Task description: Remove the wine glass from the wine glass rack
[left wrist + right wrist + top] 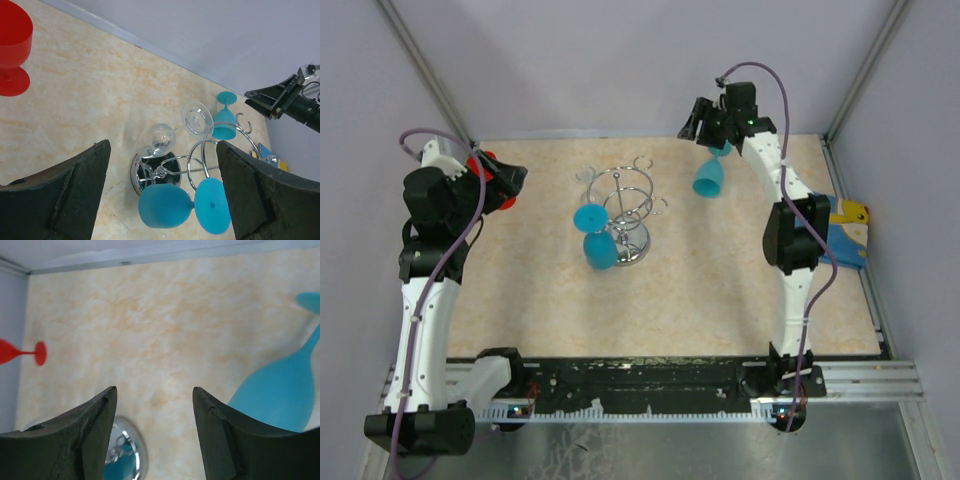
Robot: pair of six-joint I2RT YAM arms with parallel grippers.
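The chrome wine glass rack (626, 213) stands mid-table. A blue wine glass (597, 238) hangs upside down from a hook on its near-left side, and it also shows in the left wrist view (167, 205). A clear glass (161, 137) hangs on the rack too. A second blue wine glass (708, 178) sits off the rack at the back right, on its side, mouth toward the front. My right gripper (705, 125) is open and empty just behind it; the glass is right of the fingers (280, 395). My left gripper (512, 180) is open and empty, left of the rack, aimed at it (162, 150).
A red wine glass (11, 45) stands on the table at the far left, close by my left gripper. A yellow and blue object (848, 232) lies at the table's right edge. Grey walls close the back and sides.
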